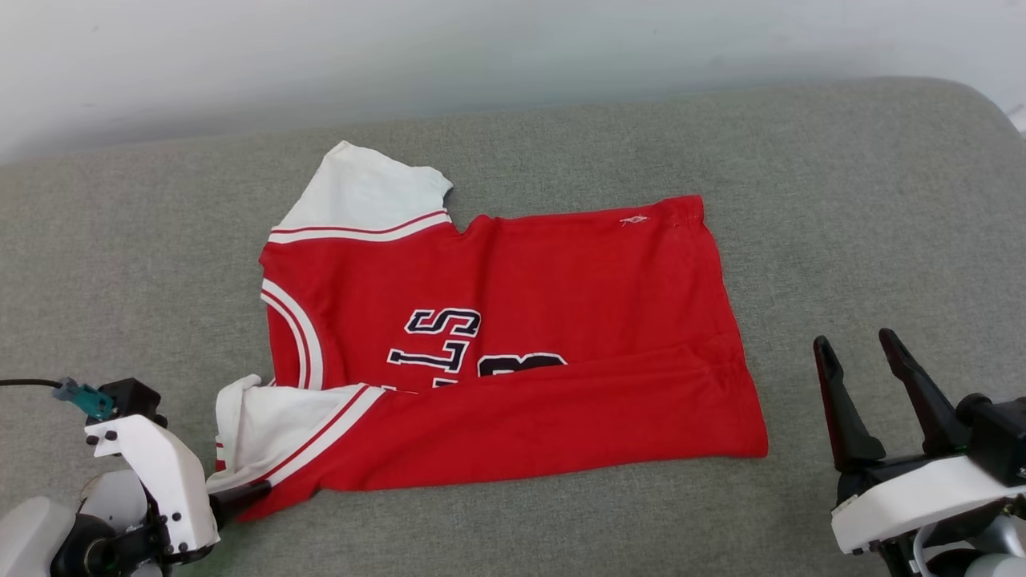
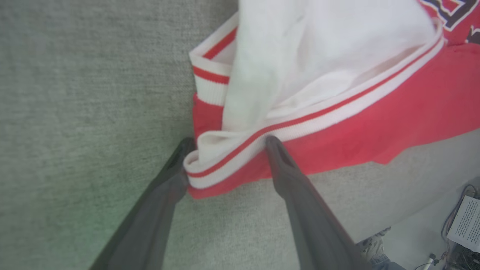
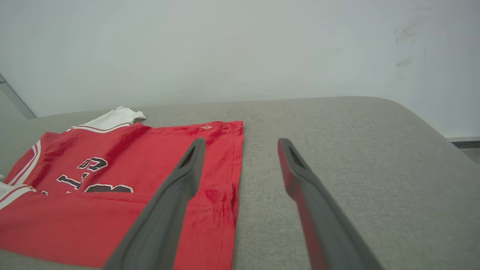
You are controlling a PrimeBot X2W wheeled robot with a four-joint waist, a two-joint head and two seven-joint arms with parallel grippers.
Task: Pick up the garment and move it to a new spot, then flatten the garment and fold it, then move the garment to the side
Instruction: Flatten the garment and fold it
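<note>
On cushion, garment lies flat, long axis left-right, near edge folded over. My left gripper nearer: jaws apart, straddling near-left sleeve corner, nothing clamped yet. My right gripper wide open, empty, off beyond hem, not touching.

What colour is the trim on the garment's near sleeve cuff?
The cuff trim is white with thin red stripes, clearest in left wrist view.

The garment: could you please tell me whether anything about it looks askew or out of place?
Yes. The garment has its near edge folded up over the lettering, and the near sleeve lies bunched, its trim corner between the open fingers of the left gripper.
</note>
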